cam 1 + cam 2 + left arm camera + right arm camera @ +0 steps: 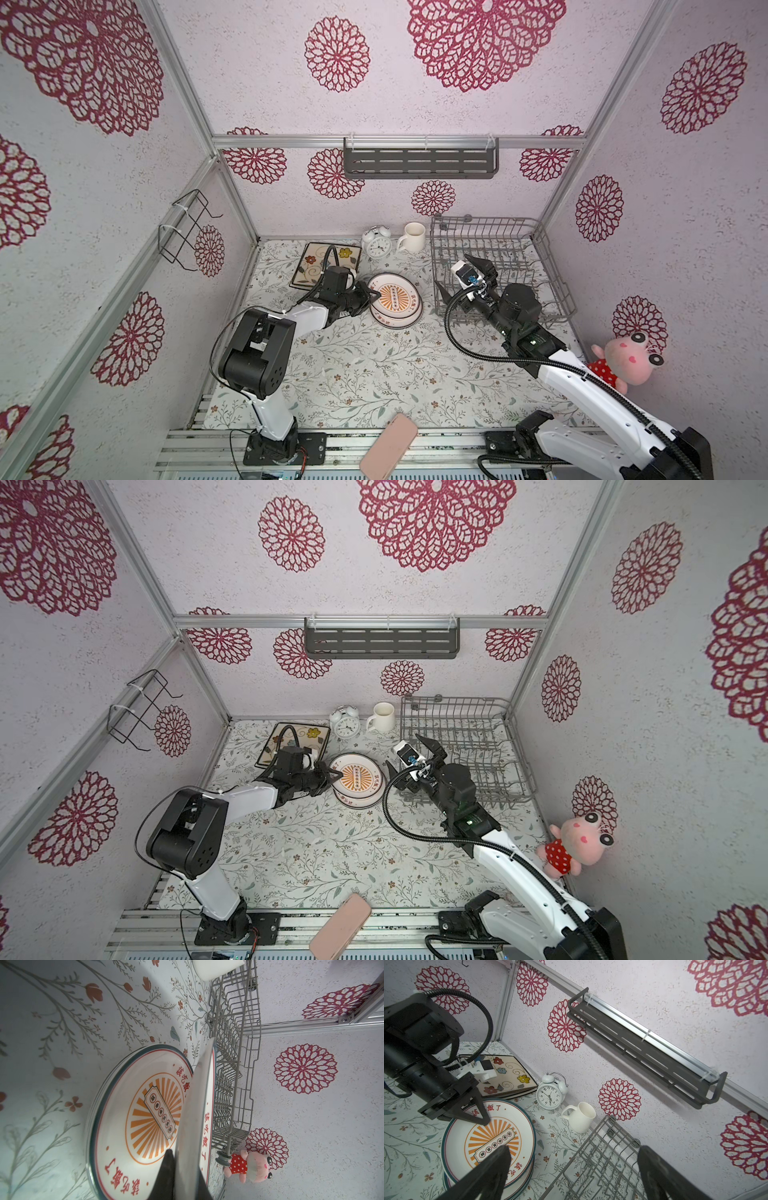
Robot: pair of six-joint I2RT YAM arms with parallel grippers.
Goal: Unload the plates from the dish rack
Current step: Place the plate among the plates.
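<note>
Plates (395,305) beside dish rack (490,232): stiff, likely slick, breakable, rim-grip best; left fingers (475,1112) pinch top rim, right fingers (492,1167) wide.

The near half of the worktop (374,374) lies bare and open. Along the far edge stand square plates (307,266) at left, clock (376,246) and mug (414,237) in the middle, dish rack (482,232) at right; round plates (399,303) sit mid-worktop, narrow lanes around them.

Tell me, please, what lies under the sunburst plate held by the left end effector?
A second sunburst plate lies right under the held plate, itself on further rims. How many, and their faces, is covered.
</note>
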